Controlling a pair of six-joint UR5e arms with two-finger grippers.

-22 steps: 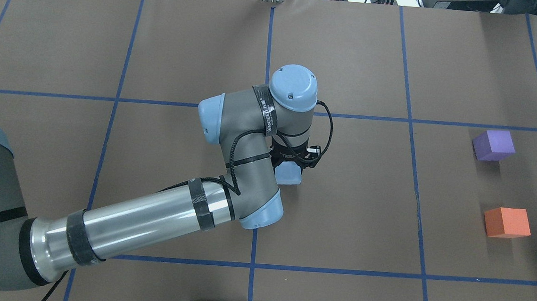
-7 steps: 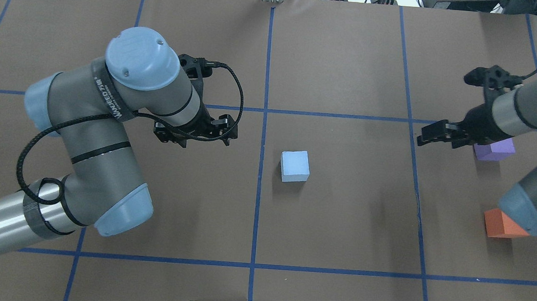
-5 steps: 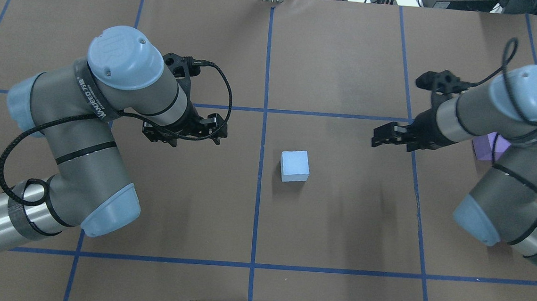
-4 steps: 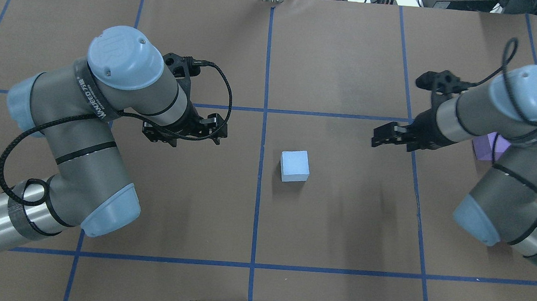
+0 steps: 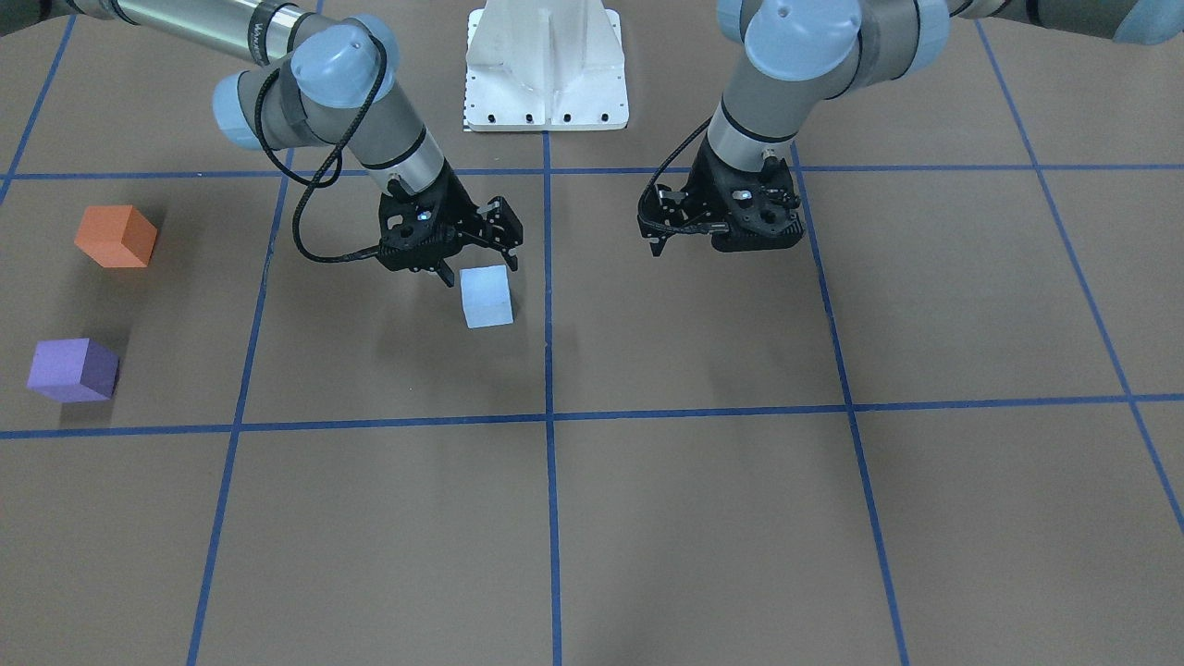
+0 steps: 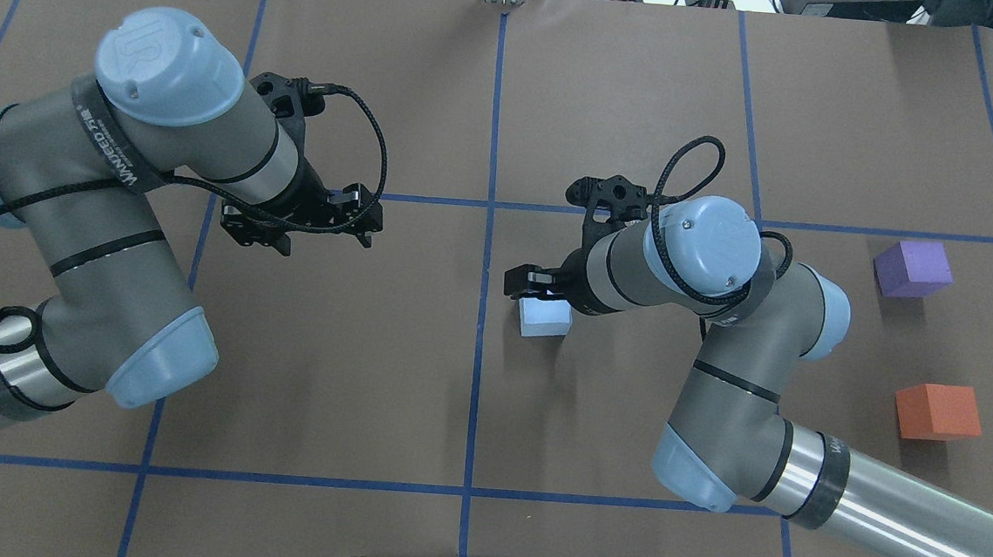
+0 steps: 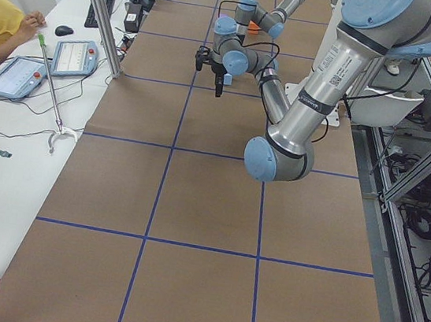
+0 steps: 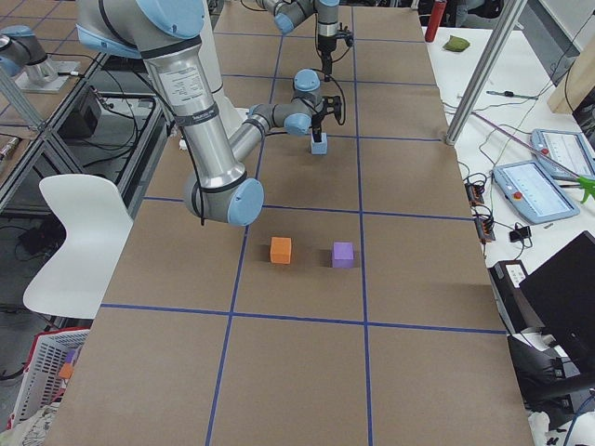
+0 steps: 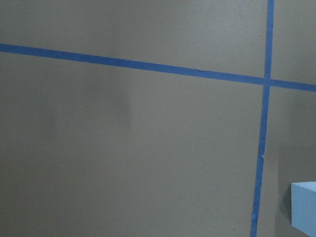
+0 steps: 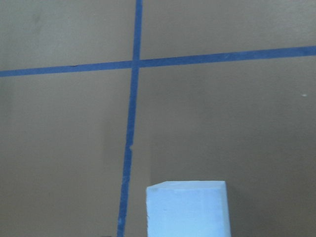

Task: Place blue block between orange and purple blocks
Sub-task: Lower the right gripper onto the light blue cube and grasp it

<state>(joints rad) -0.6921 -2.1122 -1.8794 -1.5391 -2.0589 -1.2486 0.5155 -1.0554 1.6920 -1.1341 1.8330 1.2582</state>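
Observation:
The light blue block (image 6: pixel 544 319) sits on the brown table near the centre line; it also shows in the front view (image 5: pixel 487 296). My right gripper (image 6: pixel 534 285) hovers open just over the block's far edge, not gripping it, and shows in the front view too (image 5: pixel 477 262). The right wrist view has the block (image 10: pixel 187 210) at bottom centre. My left gripper (image 6: pixel 324 240) is open and empty, well left of the block. The purple block (image 6: pixel 913 268) and the orange block (image 6: pixel 937 412) stand apart at the far right.
Blue tape lines (image 6: pixel 487 225) grid the brown table cover. The robot's white base plate (image 5: pixel 546 65) is at the near edge. The right arm's elbow (image 6: pixel 712 451) hangs over the area between the blue block and the orange block.
My right arm has swung in from the right edge to over the blue block. My left arm has drawn further back to the left. The blue block has not moved.

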